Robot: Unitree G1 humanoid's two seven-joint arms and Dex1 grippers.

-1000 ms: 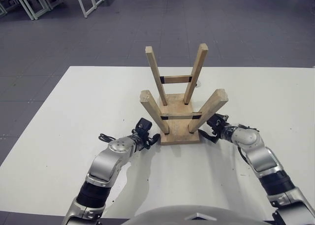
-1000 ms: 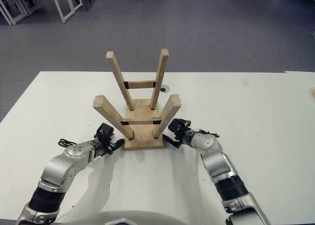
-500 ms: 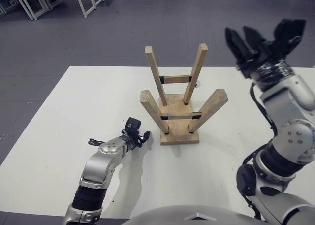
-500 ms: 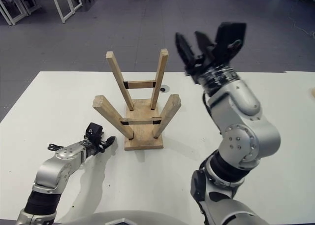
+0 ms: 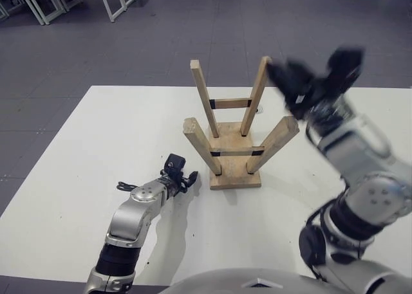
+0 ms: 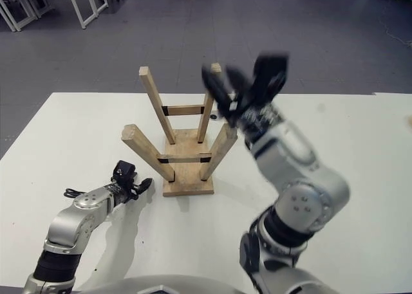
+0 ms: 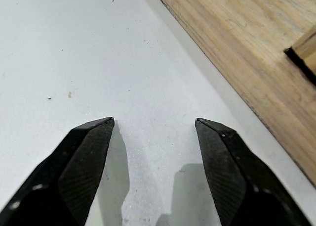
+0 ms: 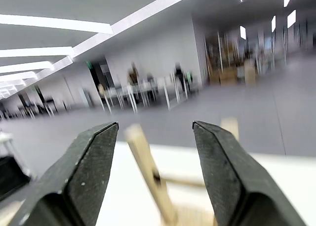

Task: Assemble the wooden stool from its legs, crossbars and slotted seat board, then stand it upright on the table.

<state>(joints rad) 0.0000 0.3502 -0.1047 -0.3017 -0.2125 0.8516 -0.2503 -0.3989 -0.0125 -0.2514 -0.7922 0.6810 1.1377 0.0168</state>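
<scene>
I had my left gripper [image 7: 154, 124] open and low on the table [image 5: 90, 152], just beside the seat board [image 5: 235, 175]. My right gripper [image 8: 155, 126] hung open in the air near a far leg [image 5: 255, 96] of the stool [image 5: 235, 152], which sat upside down, legs up.

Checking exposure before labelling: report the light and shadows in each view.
Left eye view: even light, the stool casts a short soft shadow on the table. Left wrist view: darker shadows lie under the left claw. Right wrist view: bright ceiling strips glow above the right claw.
</scene>
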